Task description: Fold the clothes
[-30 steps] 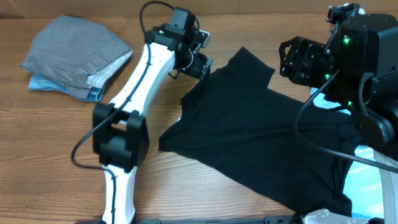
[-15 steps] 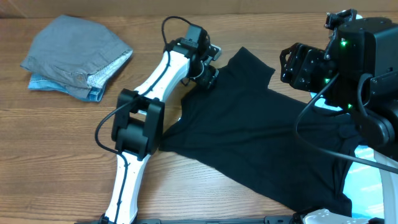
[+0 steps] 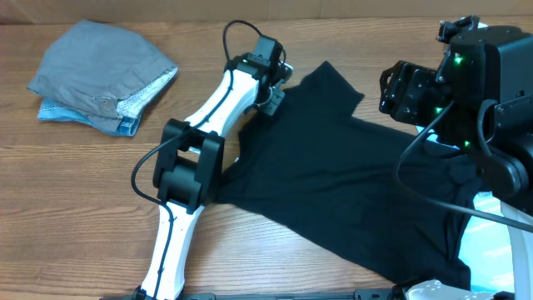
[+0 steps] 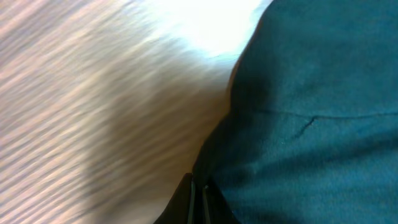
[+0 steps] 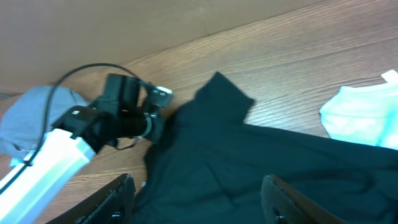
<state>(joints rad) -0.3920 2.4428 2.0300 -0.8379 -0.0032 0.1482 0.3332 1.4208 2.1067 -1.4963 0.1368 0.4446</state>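
Observation:
The black T-shirt [image 3: 350, 183] lies spread and rumpled on the wooden table, from the middle to the right. My left gripper [image 3: 273, 93] is at its upper left edge. In the left wrist view the left gripper [image 4: 198, 186] is shut, and the dark cloth [image 4: 311, 124] runs right up to its fingertips. My right gripper [image 3: 400, 87] hangs above the shirt's upper right part. It is open [image 5: 199, 199], with only the black cloth [image 5: 261, 168] far below it. A light blue T-shirt [image 3: 491, 242] shows from under the black one at the right edge.
A folded pile of grey and blue clothes [image 3: 100, 75] sits at the table's back left. Pale cloth [image 5: 364, 121] lies beside the black shirt on the right. The right arm's dark body [image 3: 491, 92] and cables stand over the table's right side.
My left arm has come down to the black shirt's upper left edge, and its gripper has gone from open to shut there. The right gripper has stayed put.

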